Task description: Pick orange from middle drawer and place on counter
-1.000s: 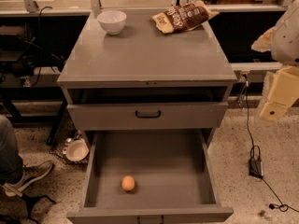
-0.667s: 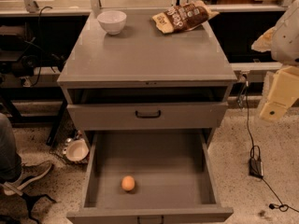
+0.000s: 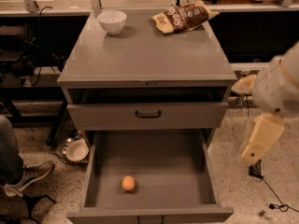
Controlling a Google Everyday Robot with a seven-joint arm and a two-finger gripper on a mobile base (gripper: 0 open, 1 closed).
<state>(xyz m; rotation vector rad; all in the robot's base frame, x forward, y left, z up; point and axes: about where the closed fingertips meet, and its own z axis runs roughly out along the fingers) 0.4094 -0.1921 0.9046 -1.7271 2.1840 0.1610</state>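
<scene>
The orange (image 3: pixel 128 183) lies on the flat floor of the open middle drawer (image 3: pixel 154 164), near its front left. The counter (image 3: pixel 147 52) is the gray top slab of the cabinet above it. My arm comes in from the right edge. Its cream-coloured end piece, the gripper (image 3: pixel 258 141), hangs to the right of the open drawer, outside its right wall, well apart from the orange and holding nothing that I can see.
A white bowl (image 3: pixel 112 21) stands at the counter's back left and a chip bag (image 3: pixel 183 17) at its back right. The upper drawer (image 3: pixel 148 114) with a black handle is slightly open. A person's shoe (image 3: pixel 25 176) and a dish (image 3: pixel 77 150) lie on the floor at left. Cables lie on the floor at right.
My arm has moved down and to the left, closer to the right side of the cabinet and the open drawer. The orange and the drawer have not moved.
</scene>
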